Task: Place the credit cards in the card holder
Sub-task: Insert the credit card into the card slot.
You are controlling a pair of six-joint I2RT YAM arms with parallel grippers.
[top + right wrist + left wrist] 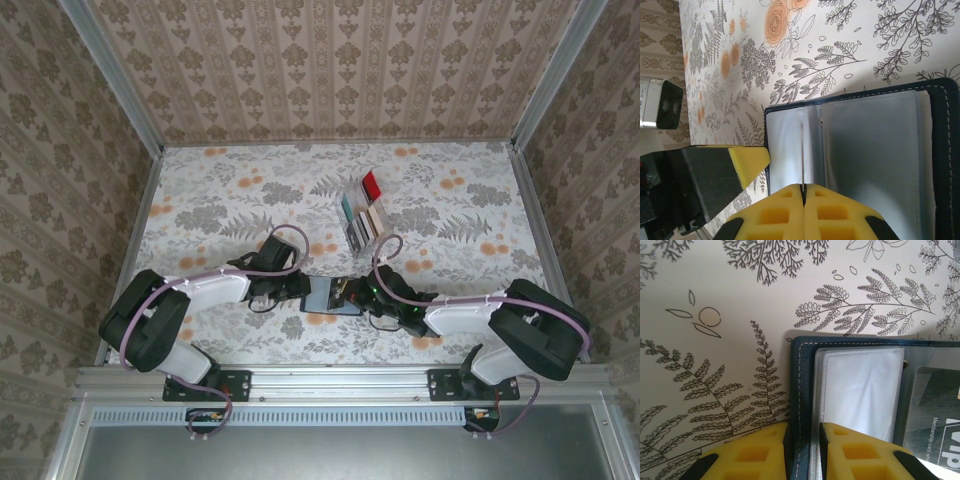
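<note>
From above, we see the dark navy folding card holder [333, 296] lying open on the floral counter [220, 200] between both grippers. The clear slotted plastic rack [362, 212] beyond it holds the coloured credit cards [371, 184].

At the left wrist, the left gripper [804, 435] has its jaws pinching the holder's stitched cover edge, apparently to steady it. A dark membership card [935, 415] is held over the holder.

At the right wrist, the right gripper [803, 194] has its jaws pressed together on the membership card [802, 155], seemingly to put it into a pocket.
</note>
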